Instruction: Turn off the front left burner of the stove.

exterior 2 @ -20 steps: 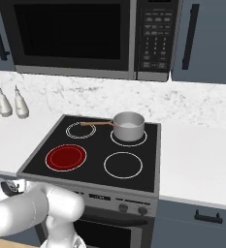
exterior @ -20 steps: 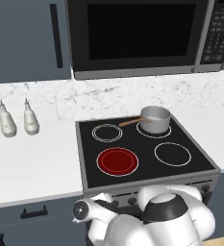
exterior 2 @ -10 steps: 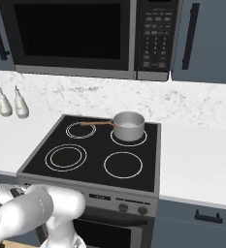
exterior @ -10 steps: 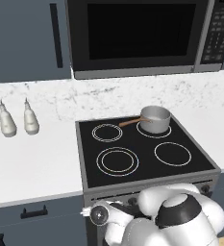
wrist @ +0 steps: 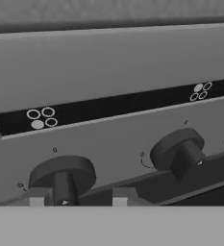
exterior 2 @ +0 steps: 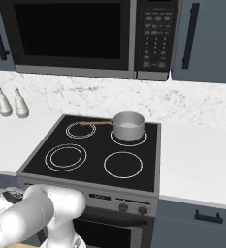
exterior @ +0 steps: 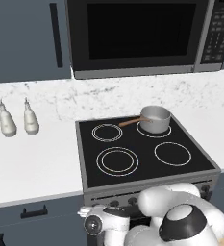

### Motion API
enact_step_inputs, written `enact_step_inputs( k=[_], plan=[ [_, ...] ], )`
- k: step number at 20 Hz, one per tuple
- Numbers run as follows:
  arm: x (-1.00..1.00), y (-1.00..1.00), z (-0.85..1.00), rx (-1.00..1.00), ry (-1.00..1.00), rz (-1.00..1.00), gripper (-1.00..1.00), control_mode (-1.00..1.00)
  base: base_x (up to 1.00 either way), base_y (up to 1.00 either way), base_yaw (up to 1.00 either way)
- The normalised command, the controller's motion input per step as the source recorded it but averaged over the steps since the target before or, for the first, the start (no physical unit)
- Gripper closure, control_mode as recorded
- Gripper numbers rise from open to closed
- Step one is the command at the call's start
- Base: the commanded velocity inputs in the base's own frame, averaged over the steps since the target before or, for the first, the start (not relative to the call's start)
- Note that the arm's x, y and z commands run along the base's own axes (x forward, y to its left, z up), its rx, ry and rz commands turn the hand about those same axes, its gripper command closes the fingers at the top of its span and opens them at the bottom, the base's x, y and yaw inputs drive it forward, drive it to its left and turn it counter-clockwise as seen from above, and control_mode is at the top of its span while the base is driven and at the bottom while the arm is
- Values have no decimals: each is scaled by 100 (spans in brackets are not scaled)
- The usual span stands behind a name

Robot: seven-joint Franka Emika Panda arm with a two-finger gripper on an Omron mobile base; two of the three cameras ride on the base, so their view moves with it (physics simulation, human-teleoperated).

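The large double-ringed front left burner (exterior: 117, 161) (black inside, no glow) sits on the black glass stove (exterior 2: 148, 175). The tool (wrist: 77, 198) faces the grey steel panel, fingertips (wrist: 39, 196) flanking a dark round knob (wrist: 62, 177), apparently open; contact unclear.

Pot (exterior: 155, 118) on stove (exterior: 141, 149), behind burner (exterior: 117, 161)
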Motion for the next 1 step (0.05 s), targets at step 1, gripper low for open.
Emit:
enact_step_inputs(
  k=[1],
  plan=[
    [0, 0, 0, 0, 0, 0, 100, -100, 0, 0, 0]
  ],
)
